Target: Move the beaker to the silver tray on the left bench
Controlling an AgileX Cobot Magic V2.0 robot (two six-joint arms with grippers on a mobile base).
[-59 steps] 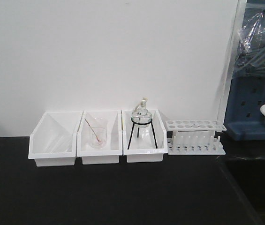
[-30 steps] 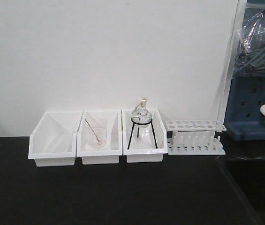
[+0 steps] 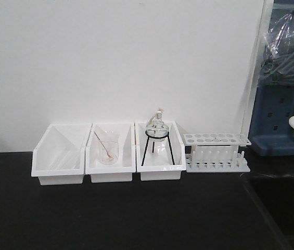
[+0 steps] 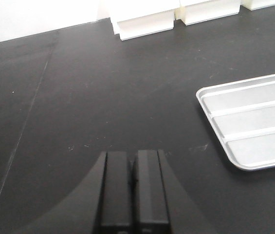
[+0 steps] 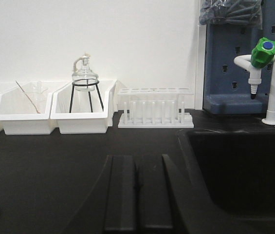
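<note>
The left pincer [image 4: 133,187] hovers low over the black bench [image 4: 103,97], its two dark fingers pressed together with nothing between them. To its right lies the silver tray [image 4: 254,124] — shallow, ribbed, flat on the bench top and holding nothing that can be seen; only part of it is in the left wrist view. The right pincer [image 5: 138,195] is likewise closed and holds nothing, poised above the bench just beside the sunken black sink [image 5: 239,170], with one corner of the tray at the lower left edge of its view.

Against the white wall stand three white bins [image 3: 107,152] side by side. The middle bin holds a clear beaker with a thin reddish rod [image 3: 107,147] leaning in it; the right-hand bin holds a round glass flask [image 3: 156,128] set on a black tripod stand [image 3: 157,148]. Just right of the bins sits a white test-tube rack [image 3: 217,152]. Behind the sink rises a white faucet with a green and blue knob [image 5: 264,52].

The beaker named in the task is the one in the middle bin.
</note>
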